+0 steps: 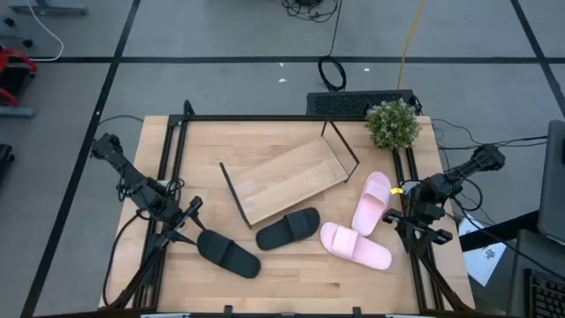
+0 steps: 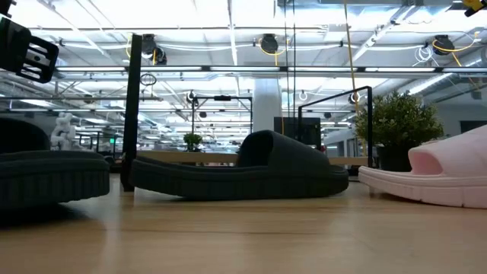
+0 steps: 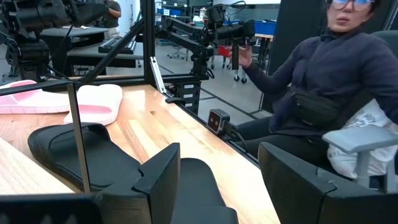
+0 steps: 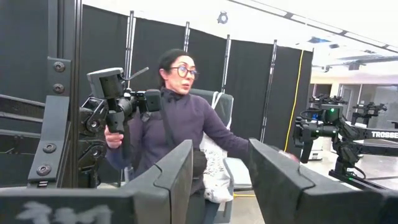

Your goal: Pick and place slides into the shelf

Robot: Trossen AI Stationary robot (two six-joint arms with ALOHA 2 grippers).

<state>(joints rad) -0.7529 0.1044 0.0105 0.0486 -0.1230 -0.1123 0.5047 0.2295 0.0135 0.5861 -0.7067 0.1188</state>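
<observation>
Two black slides lie sole-down on the table: one (image 1: pixel 228 252) at the near left, one (image 1: pixel 288 230) just in front of the shelf (image 1: pixel 291 177). Two pink slides (image 1: pixel 372 203) (image 1: pixel 355 246) lie to the right. The shelf stands skewed at the table's middle with nothing on its board. My left gripper (image 1: pixel 187 221) hovers open beside the left black slide's end; in the left wrist view that slide (image 3: pixel 199 186) lies under the open fingers (image 3: pixel 217 152). My right gripper (image 1: pixel 408 221) waits open at the right edge, beside the pink slides, and faces off the table (image 4: pixel 219 146).
A potted plant (image 1: pixel 393 124) stands at the far right corner behind the shelf. A black metal frame (image 1: pixel 172 159) runs along the table's sides. A seated person (image 3: pixel 323 81) holding a hand-held gripper is close to the table's near edge. Bare wood (image 1: pixel 300 278) lies along the near edge.
</observation>
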